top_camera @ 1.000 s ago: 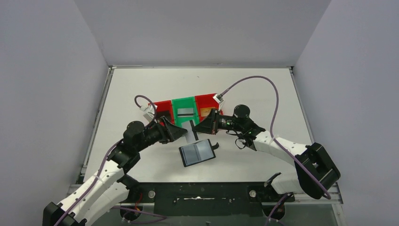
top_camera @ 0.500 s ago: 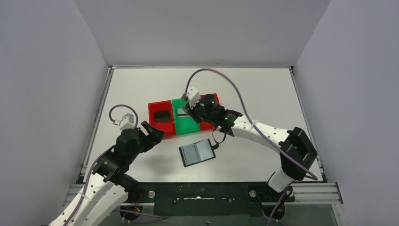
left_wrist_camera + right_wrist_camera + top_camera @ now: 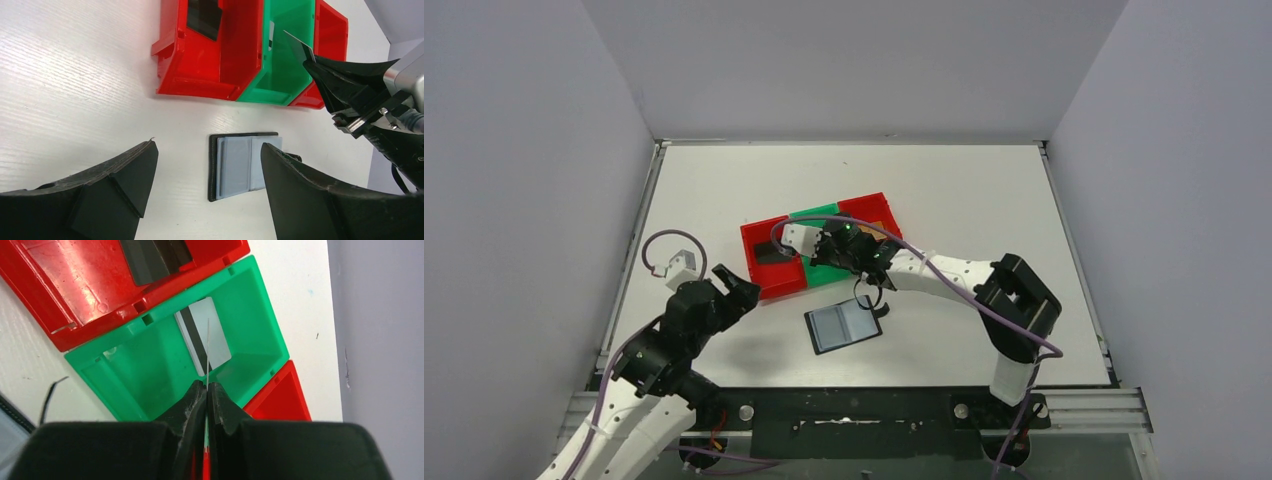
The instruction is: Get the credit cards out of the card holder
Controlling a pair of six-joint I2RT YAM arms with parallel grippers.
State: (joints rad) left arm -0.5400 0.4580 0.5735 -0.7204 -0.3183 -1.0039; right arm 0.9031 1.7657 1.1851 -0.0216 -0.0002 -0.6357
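The card holder point(image 3: 843, 327) lies open on the table, grey-blue inner face up, and it also shows between my left fingers in the left wrist view point(image 3: 245, 165). My left gripper point(image 3: 209, 147) hovers open and empty above the table, near the holder's left side point(image 3: 736, 288). My right gripper point(image 3: 206, 385) is shut on a thin credit card point(image 3: 207, 350), seen edge-on and held above the green bin point(image 3: 125, 375). A white card with a dark stripe point(image 3: 215, 340) lies in that bin. A dark card point(image 3: 204, 17) lies in the left red bin point(image 3: 220, 70).
The row of red, green and red bins point(image 3: 764, 285) sits tilted in the middle of the table, just beyond the card holder. My right arm point(image 3: 944, 272) reaches across from the right, with its cable looped over the bins. Grey walls enclose the table.
My right gripper has moved forward and down with the card to a spot over the green bin. My left arm pulled back to the near left and its jaws opened wider. The bin row now sits tilted.
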